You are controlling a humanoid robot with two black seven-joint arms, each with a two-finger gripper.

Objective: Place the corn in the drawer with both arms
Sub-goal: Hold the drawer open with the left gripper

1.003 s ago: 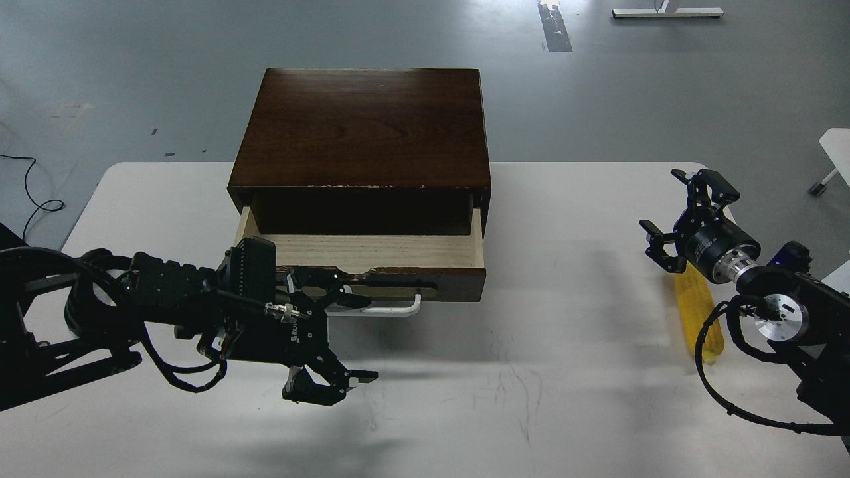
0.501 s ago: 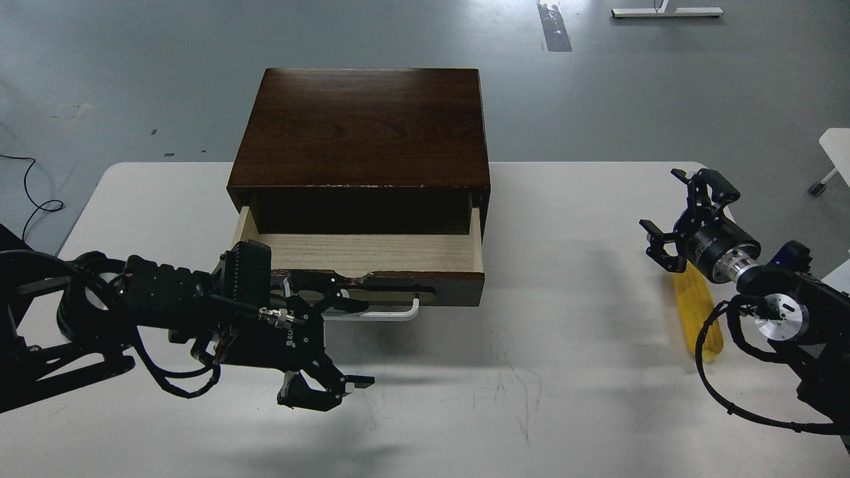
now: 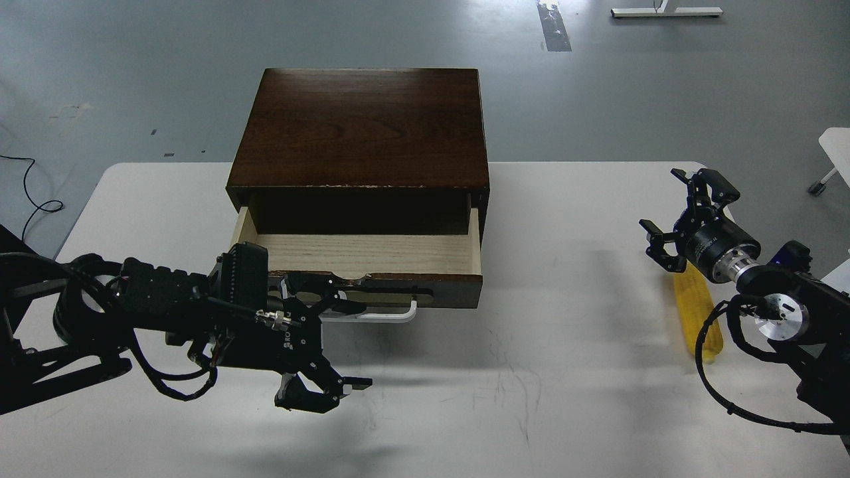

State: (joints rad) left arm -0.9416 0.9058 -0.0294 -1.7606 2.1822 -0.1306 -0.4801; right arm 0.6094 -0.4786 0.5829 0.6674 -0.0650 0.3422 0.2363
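The dark brown box's drawer (image 3: 365, 253) stands pulled out, its pale wood inside empty. Its white bar handle (image 3: 378, 317) faces me. My left gripper (image 3: 335, 348) is open wide. Its upper finger (image 3: 332, 302) lies along the left end of the handle, and its lower finger (image 3: 319, 395) hangs over the table in front. The yellow corn (image 3: 697, 315) lies on the table at the far right, partly hidden under my right arm. My right gripper (image 3: 684, 216) is open and empty, just above and beyond the corn's far end.
The brown box (image 3: 362, 126) stands at the white table's (image 3: 564, 372) back edge. A black cable loops from my right arm over the corn's near end. A white object (image 3: 838, 149) stands off the table at the right.
My left gripper has drawn back a little toward me and to the left, and the drawer has slid out slightly further with it. The right arm and corn have not moved.
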